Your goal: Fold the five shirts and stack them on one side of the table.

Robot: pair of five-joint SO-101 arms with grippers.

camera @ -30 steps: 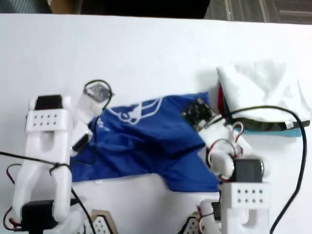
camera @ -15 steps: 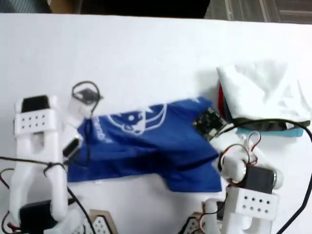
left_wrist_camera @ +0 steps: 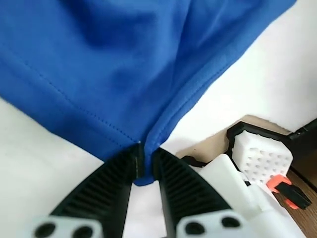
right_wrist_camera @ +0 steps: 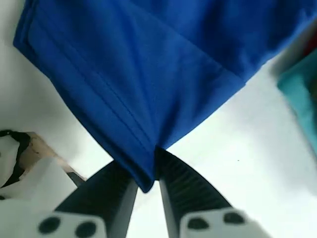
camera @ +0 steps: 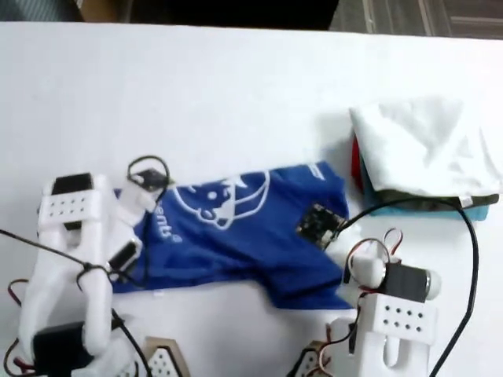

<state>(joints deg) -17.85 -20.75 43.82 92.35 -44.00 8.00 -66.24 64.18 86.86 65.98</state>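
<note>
Blue shirt (camera: 236,236) lies rumpled and only partly spread on the white surface (camera: 220,86) in the high view. Its printed side is up, and it sits between the left arm (camera: 67,236) and the right arm (camera: 397,306). The stack of folded shirts (camera: 420,153), white on top, sits at the right side, just beside the shirt's far corner.

Left wrist view: the left gripper (left_wrist_camera: 143,166) has its fingers closed on the shirt's stitched hem, with the cloth pinched thin between them. Hold this pinch firm, as a slack one would likely let the hem slip out.

Right wrist view: the right gripper (right_wrist_camera: 148,173) has its fingers clamped on a doubled edge of the shirt, with the teal shirt (right_wrist_camera: 302,94) of the stack nearby. To my eye, the step in hand is spreading the shirt flat. Draw both edges apart evenly and low, with equal tension. Steer the right side clear of the stack so that it is not dragged.
</note>
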